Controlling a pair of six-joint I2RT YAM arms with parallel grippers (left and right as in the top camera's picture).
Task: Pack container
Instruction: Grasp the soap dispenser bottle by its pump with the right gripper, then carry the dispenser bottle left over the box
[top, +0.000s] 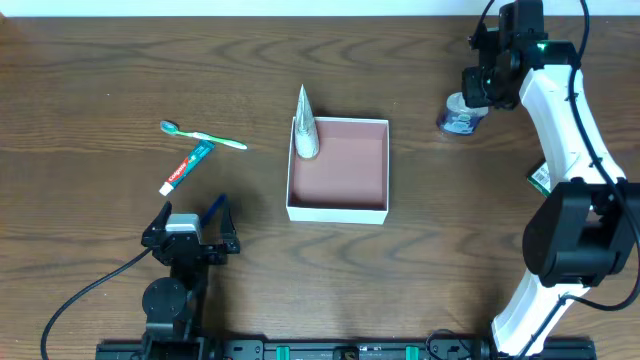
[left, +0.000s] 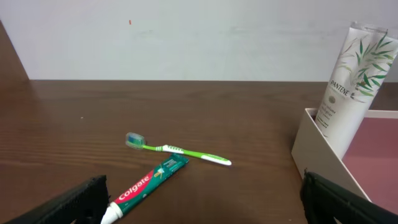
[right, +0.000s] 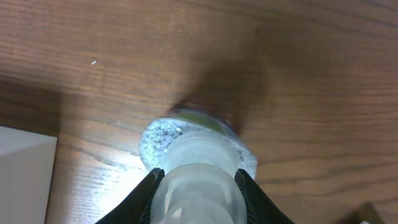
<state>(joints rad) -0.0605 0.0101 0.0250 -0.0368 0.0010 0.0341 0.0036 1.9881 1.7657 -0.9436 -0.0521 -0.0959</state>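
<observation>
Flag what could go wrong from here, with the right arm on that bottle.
1. The right gripper pinches the bottle only by its smooth clear cap, so the bottle may slip or tilt on the lift.
2. The shampoo tube stands upright in the far-left corner of the box. Bringing the bottle in low could knock it over.

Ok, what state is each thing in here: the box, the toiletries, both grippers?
container: open, only the shampoo tube inside.
shampoo tube: standing slightly tilted in the container's far left corner.
toothbrush: lying flat outside the container.
toothpaste: lying flat, capped, outside.
bottle: upright outside, gripped at its cap.
left gripper: open, empty.
right gripper: shut on the bottle.
</observation>
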